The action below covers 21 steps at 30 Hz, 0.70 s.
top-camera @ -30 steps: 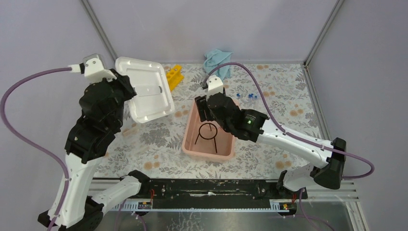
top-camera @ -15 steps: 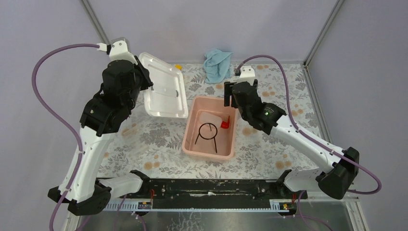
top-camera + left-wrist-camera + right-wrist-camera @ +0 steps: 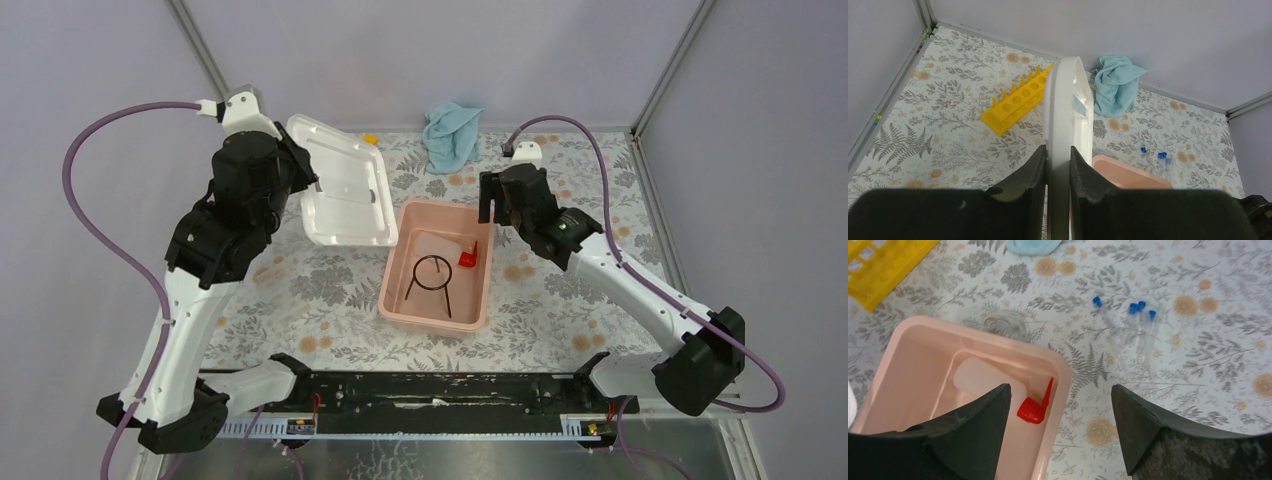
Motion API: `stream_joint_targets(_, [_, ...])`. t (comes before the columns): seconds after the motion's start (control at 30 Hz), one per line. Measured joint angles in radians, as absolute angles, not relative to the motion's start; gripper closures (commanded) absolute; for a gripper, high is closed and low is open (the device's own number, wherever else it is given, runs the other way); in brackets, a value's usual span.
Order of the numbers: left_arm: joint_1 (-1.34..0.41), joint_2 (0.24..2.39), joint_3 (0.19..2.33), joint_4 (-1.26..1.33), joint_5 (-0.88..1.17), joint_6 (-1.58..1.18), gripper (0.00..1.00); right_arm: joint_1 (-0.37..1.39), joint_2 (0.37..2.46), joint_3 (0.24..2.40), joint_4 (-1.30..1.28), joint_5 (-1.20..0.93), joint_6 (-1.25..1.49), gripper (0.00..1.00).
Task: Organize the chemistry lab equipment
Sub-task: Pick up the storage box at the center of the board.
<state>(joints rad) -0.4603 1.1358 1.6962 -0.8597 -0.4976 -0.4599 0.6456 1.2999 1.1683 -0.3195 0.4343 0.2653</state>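
My left gripper (image 3: 1058, 150) is shut on the edge of a white lid (image 3: 345, 195), held up on edge left of the pink bin (image 3: 437, 318). In the bin lie the black wire ring (image 3: 432, 272) and the clear red-spouted bottle (image 3: 1034, 407). My right gripper (image 3: 1060, 387) hangs open and empty above the bin's right rim (image 3: 1064, 380). Several blue-capped tubes (image 3: 1138, 320) lie on the table to the right of the bin. The yellow rack (image 3: 1015, 102) lies at the back left, mostly hidden behind the lid in the top view.
A blue cloth (image 3: 450, 135) is bunched at the back edge. A small clear round dish (image 3: 1005, 325) sits just behind the bin. Frame posts and walls close in the flowered table on three sides.
My right gripper came down a little, moved back and right and opened wider, leaving the bottle in the bin. My left arm moved the lid a little toward the back right.
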Motion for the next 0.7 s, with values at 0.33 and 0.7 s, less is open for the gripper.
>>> stream_joint_targets(0.33, [-0.460, 0.974, 1.497, -0.694, -0.505, -0.399, 1.00, 0.646, 1.353, 1.160, -0.385, 0.305, 0.366, 0.23])
stream_joint_targets(0.7, [-0.460, 0.879, 1.350, -0.566, -0.521, -0.348, 1.00, 0.657, 1.418, 1.150, -0.452, 0.243, 0.421, 0.25])
